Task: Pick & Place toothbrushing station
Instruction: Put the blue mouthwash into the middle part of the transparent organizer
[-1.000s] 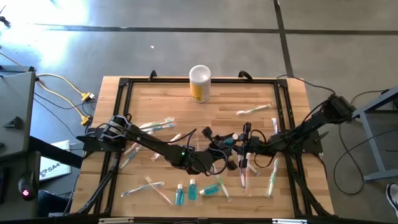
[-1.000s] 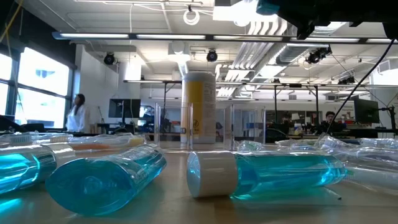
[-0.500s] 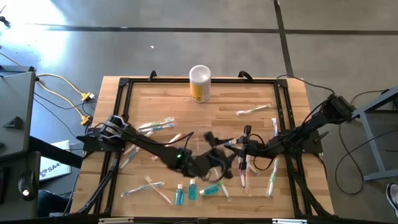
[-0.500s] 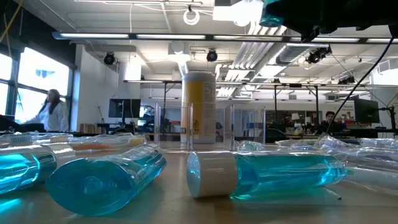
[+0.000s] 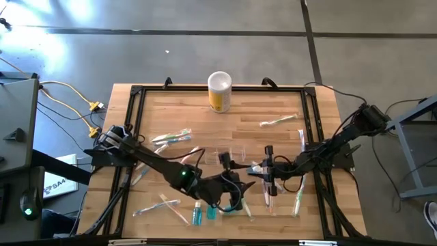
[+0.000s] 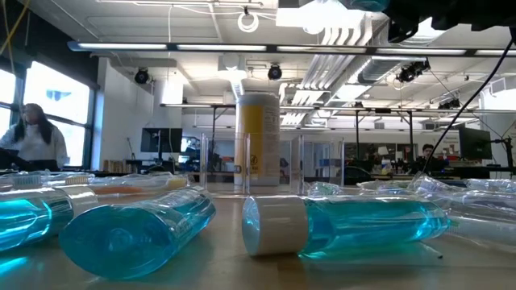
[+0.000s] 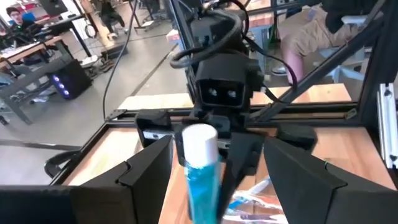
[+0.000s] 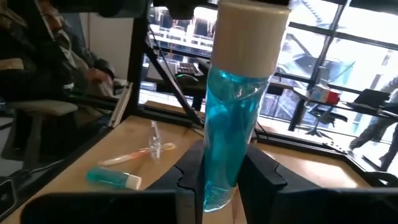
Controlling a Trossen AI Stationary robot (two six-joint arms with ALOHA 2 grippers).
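Note:
My right gripper (image 5: 263,169) is shut on a small teal tube with a white cap (image 8: 233,112), above the middle of the table. The tube (image 7: 200,174) sticks out toward my left arm. My left gripper (image 7: 214,168) is open just beyond it, toward the table's near edge (image 5: 232,180); its fingers stand wide on either side of the tube without touching. The clear holder (image 5: 233,152) stands on the table behind them (image 6: 318,165). Other teal tubes (image 5: 203,212) and pale toothbrushes (image 5: 171,139) lie scattered on the wood. My right gripper pinches the tube's flat crimped end (image 8: 217,190) between its two fingers. The tube runs on from the fingers, its capped end (image 8: 249,31) free and pointing toward the left arm. It is lifted clear of the table.
A yellow canister with a white top (image 5: 219,91) stands at the far edge. Toothbrushes lie at the far right (image 5: 278,121), near right (image 5: 298,195) and near left (image 5: 164,203). A black frame (image 5: 134,123) borders the table. People show in the room beyond.
My left gripper has opened and let go of the teal tube, then drawn back toward the table's near edge. The tube stays lifted in my right gripper, which has moved a little toward the near edge and stayed shut.

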